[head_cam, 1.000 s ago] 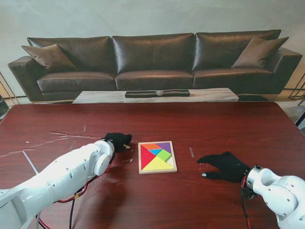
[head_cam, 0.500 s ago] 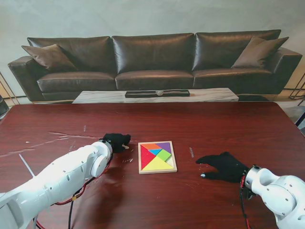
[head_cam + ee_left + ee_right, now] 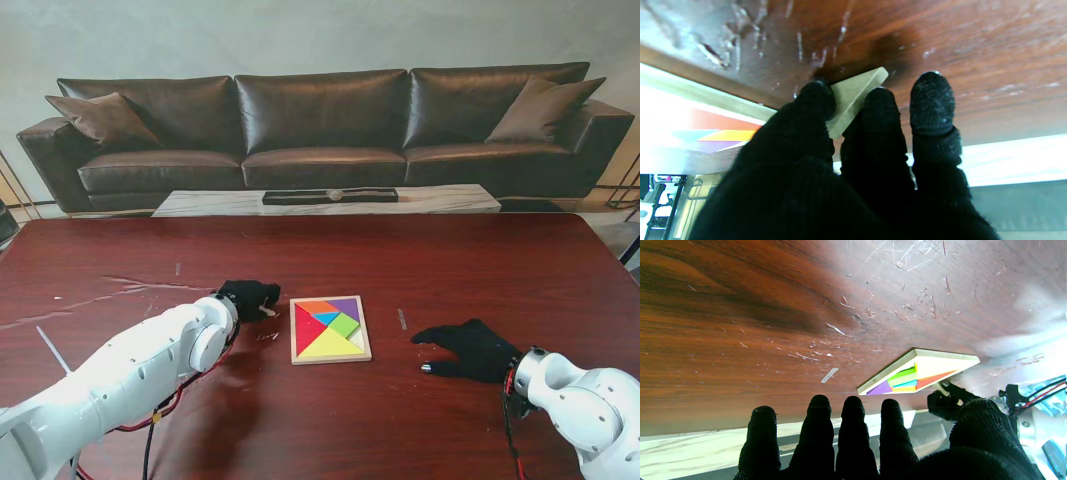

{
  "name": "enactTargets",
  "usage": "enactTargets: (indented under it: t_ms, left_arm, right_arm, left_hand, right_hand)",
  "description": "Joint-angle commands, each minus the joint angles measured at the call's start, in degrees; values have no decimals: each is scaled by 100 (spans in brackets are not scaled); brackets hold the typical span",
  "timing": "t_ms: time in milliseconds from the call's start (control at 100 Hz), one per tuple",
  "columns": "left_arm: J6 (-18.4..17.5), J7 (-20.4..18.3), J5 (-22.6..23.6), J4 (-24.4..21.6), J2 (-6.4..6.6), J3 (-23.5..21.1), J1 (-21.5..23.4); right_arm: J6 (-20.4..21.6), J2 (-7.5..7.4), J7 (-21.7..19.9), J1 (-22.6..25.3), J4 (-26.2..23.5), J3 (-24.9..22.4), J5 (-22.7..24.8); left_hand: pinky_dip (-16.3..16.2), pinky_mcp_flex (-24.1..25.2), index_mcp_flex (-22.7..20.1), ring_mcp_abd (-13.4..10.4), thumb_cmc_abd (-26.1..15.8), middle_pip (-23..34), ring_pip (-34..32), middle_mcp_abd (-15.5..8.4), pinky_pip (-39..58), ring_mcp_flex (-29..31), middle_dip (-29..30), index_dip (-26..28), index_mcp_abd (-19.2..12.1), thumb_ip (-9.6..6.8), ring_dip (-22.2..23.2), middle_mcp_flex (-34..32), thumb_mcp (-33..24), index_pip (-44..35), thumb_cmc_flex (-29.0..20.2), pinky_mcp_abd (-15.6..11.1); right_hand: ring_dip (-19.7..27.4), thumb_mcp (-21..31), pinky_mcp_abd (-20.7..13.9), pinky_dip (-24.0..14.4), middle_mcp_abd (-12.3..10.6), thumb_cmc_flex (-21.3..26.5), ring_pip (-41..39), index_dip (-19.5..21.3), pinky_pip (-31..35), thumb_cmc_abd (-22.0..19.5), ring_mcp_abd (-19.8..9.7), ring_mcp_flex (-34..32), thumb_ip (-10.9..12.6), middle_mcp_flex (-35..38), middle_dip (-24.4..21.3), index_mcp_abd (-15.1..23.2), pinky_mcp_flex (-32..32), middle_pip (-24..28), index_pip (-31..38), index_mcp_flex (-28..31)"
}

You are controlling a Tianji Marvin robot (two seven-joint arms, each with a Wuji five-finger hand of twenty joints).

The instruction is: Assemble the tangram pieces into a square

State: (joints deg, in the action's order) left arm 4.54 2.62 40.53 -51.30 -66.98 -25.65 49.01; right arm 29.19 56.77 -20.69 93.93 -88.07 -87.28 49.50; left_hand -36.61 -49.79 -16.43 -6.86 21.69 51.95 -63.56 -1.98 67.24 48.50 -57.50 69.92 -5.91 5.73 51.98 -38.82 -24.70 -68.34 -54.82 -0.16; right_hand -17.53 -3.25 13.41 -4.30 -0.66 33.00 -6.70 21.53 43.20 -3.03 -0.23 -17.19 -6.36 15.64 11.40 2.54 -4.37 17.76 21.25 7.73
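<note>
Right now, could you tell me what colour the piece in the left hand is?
Pale, unpainted wood; clearest in the left wrist view.

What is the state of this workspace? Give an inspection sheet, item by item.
Surface: dark wood table, scratched.
Job's things: tray mid-table, holding coloured pieces; one pale piece in the left hand.
Clutter: small pale scrap right of the tray.
Hands: left hand shut on the piece; right hand open, fingers spread.
Cables: red and black wires under the left arm.
Surroundings: sofa, low table.
</note>
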Motion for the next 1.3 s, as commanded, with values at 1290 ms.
enactTargets:
  t_ms: [1290]
  left_arm:
    - [295, 21, -569, -168, -156, -586, 311]
  right_arm:
    - [18, 0, 6, 22, 6, 42, 36]
  left_hand:
    - [613, -602, -1091, 1260, 13, -2493, 2239, 856, 240, 1086, 386, -3873, 503, 3, -764, -1467, -143, 331, -1116, -65]
  right_hand:
    - [-34, 43, 57, 112, -64, 69, 27, 11, -47, -157, -100, -12, 136, 45, -15, 73, -90, -23, -30, -251]
